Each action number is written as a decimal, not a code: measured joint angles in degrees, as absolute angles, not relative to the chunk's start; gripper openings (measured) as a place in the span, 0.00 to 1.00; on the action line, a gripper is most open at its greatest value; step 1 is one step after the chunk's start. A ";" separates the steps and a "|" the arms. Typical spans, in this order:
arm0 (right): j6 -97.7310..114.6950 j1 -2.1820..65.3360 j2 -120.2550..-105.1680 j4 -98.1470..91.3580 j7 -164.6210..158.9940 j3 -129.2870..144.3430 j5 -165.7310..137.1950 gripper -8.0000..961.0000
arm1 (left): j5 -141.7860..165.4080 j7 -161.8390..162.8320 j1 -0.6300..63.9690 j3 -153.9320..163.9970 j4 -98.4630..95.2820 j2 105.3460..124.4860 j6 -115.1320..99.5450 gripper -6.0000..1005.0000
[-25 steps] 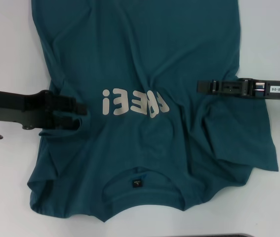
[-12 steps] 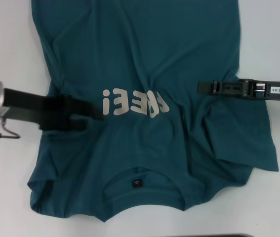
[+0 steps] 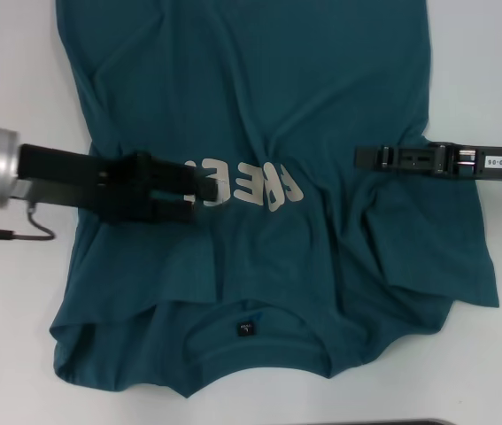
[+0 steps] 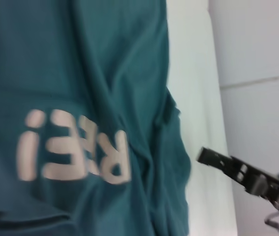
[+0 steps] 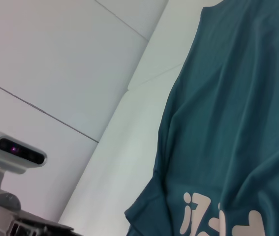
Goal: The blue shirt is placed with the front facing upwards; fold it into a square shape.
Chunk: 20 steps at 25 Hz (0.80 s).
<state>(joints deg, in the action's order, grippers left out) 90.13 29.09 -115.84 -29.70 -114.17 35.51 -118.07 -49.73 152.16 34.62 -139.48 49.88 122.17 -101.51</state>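
Observation:
The blue shirt (image 3: pixel 259 88) lies face up on the white table (image 3: pixel 11 80), its collar and small dark label (image 3: pixel 245 330) toward me. Pale lettering (image 3: pixel 259 186) crosses the chest. My left gripper (image 3: pixel 199 186) reaches in from the left over the chest and covers the first character of the lettering. It is part open, raised above the shirt fabric. The cloth around it is creased toward the middle. My right gripper (image 3: pixel 361 157) lies stretched over the shirt's right side. The left wrist view shows the shirt (image 4: pixel 55 59) and its lettering (image 4: pixel 75 152).
Bare white table surrounds the shirt on both sides. The right sleeve (image 3: pixel 463 266) lies rumpled near the right arm. The right gripper (image 4: pixel 242 172) shows far off in the left wrist view. A white panelled wall (image 5: pixel 55 59) stands behind the table in the right wrist view.
My left gripper has travelled right from the shirt's left edge onto the chest, raising a crease above the collar. The right arm has not moved.

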 joint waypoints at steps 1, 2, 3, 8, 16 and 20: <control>90.09 29.09 -115.84 -29.71 -114.17 35.50 -118.07 0.93 | -50.02 151.95 33.79 -140.08 50.02 121.66 -101.44 0.59; 90.08 29.10 -115.84 -29.70 -114.17 35.51 -118.08 0.93 | -50.20 151.75 33.13 -140.60 50.14 121.21 -101.37 0.59; 90.00 29.09 -115.84 -29.71 -114.17 35.51 -118.09 0.93 | -50.24 151.62 32.34 -141.09 50.16 120.71 -101.13 0.59; 89.74 29.09 -115.84 -29.71 -114.17 35.51 -118.12 0.93 | -49.83 152.10 29.14 -141.79 49.54 119.06 -96.73 0.59; 89.77 28.93 -115.77 -29.71 -114.17 35.51 -118.13 0.93 | -47.60 152.82 28.53 -141.15 48.12 119.57 -90.71 0.59; 89.85 28.91 -115.75 -29.71 -114.17 35.51 -118.13 0.93 | -46.33 152.92 29.88 -140.20 45.79 119.80 -87.66 0.59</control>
<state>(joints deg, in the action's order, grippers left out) 89.85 28.91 -115.75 -29.71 -114.17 35.51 -118.13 -46.33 152.92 29.88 -140.20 45.79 119.80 -87.66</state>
